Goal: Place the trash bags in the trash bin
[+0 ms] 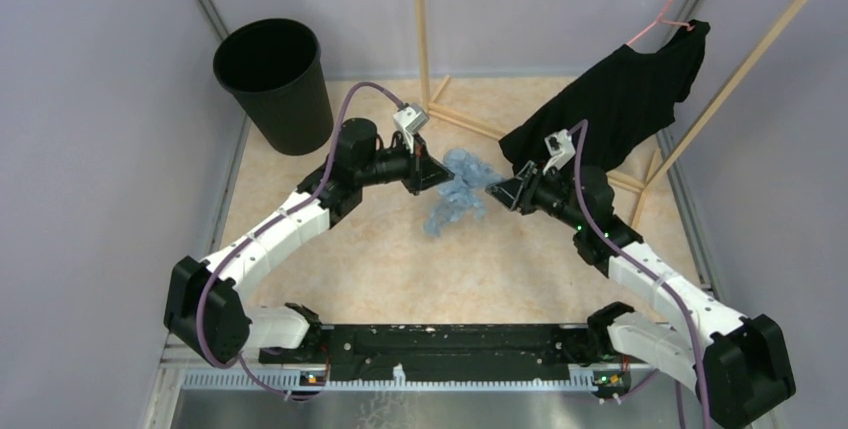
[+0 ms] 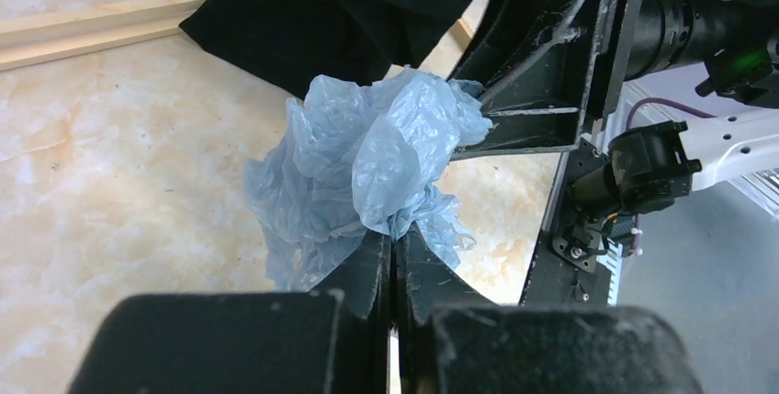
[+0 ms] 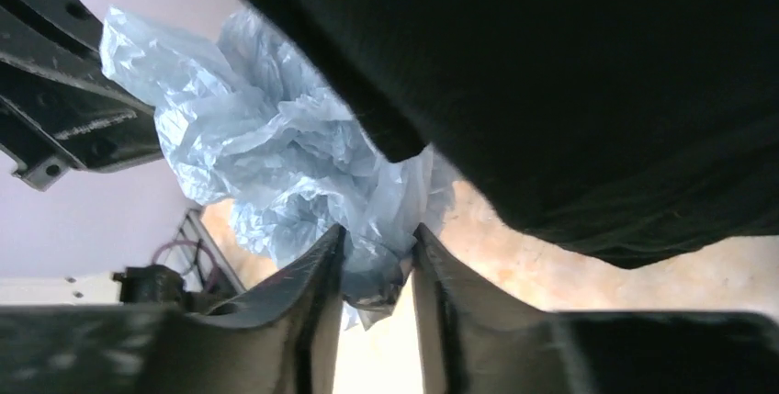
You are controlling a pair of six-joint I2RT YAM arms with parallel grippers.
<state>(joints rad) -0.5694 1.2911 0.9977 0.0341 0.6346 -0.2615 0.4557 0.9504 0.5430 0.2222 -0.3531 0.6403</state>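
The pale blue trash bag (image 1: 458,192) hangs crumpled between my two grippers, above the tan floor at the middle. My left gripper (image 1: 443,176) is shut on its left side; in the left wrist view the jaws (image 2: 395,236) pinch the film (image 2: 367,155) tight. My right gripper (image 1: 498,190) holds the right side; in the right wrist view its jaws (image 3: 378,233) stand a little apart with a wad of film (image 3: 266,137) filling the gap and touching both. The round black trash bin (image 1: 275,84) stands upright and open at the far left, well apart from the bag.
A black T-shirt (image 1: 620,99) hangs from a pink hanger (image 1: 660,14) on the wooden clothes rack (image 1: 420,29), right above my right gripper; it fills the top of the right wrist view (image 3: 597,91). The rack's base bars lie just behind the bag. Grey walls close both sides.
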